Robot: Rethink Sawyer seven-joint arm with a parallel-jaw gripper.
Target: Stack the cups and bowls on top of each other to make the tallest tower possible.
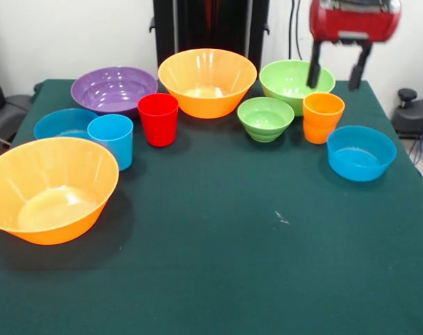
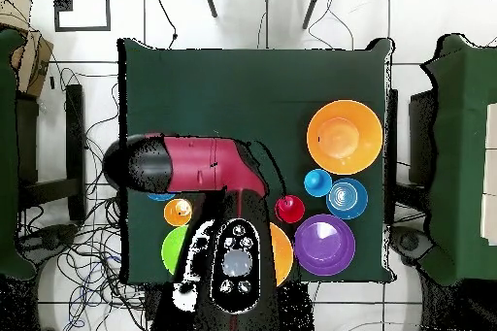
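My gripper (image 1: 336,72) hangs open and empty at the back right, just above the orange cup (image 1: 323,116) and the large green bowl (image 1: 295,82). The red cup (image 1: 158,118) and the light blue cup (image 1: 111,139) stand left of centre. One large orange bowl (image 1: 51,188) sits at the near left and the other (image 1: 206,80) at the back centre. The purple bowl (image 1: 114,89), small green bowl (image 1: 265,117) and two small blue bowls (image 1: 65,123) (image 1: 361,152) each stand alone. Nothing is stacked. In the overhead view the arm (image 2: 194,164) covers the gripper.
The dark green table (image 1: 232,265) runs wide in front of the row of bowls. The black pedestal (image 1: 211,24) stands behind the back centre bowl. Cables and equipment lie off the right edge (image 1: 414,112).
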